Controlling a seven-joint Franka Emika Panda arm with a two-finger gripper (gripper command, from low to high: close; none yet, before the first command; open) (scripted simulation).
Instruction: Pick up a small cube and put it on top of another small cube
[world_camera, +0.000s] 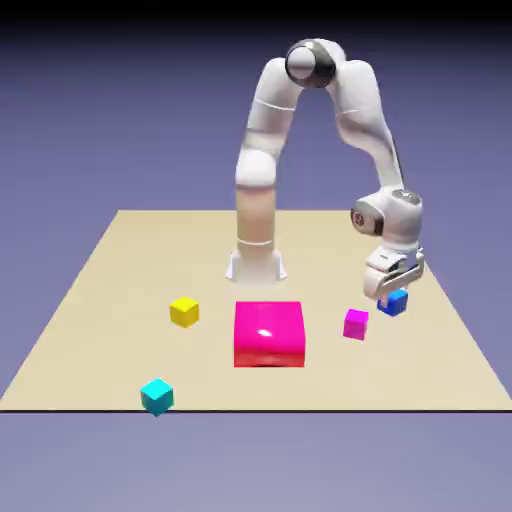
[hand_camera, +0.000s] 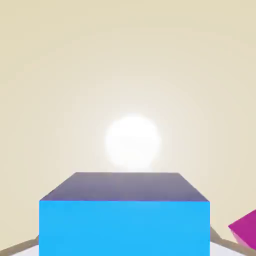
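Tool (world_camera: 393, 291) around blue cube (world_camera: 393, 302) (table-level)

- Small glossy blue cube (world_camera: 393, 302) (hand_camera: 124, 220): sits level between the jaws, near the desk's edge on the exterior view's right.
- In the hand view it looms large, darker top face, bright front.

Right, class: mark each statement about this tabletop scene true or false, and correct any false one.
1. The hand is at the blue cube. True.
2. The blue cube sits on top of the magenta cube. False: the magenta cube stands on the table with nothing on it, beside the blue one.
3. The large pink block lies between the yellow cube and the magenta cube. True.
4. The cyan cube is stacked on the yellow cube. False: they stand apart on the table.
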